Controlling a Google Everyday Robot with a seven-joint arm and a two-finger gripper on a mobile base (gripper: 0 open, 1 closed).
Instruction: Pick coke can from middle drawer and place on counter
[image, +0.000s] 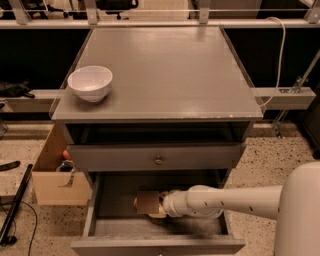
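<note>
The hand (148, 203) is down inside the open middle drawer (117, 197), at the end of the white arm (225, 200). The hand is nearly shut, but nobody can tell if it is holding something, and the coke can is hidden. Above the hand is the bench (165, 70), with a white bowl (90, 82) up and left.
</note>
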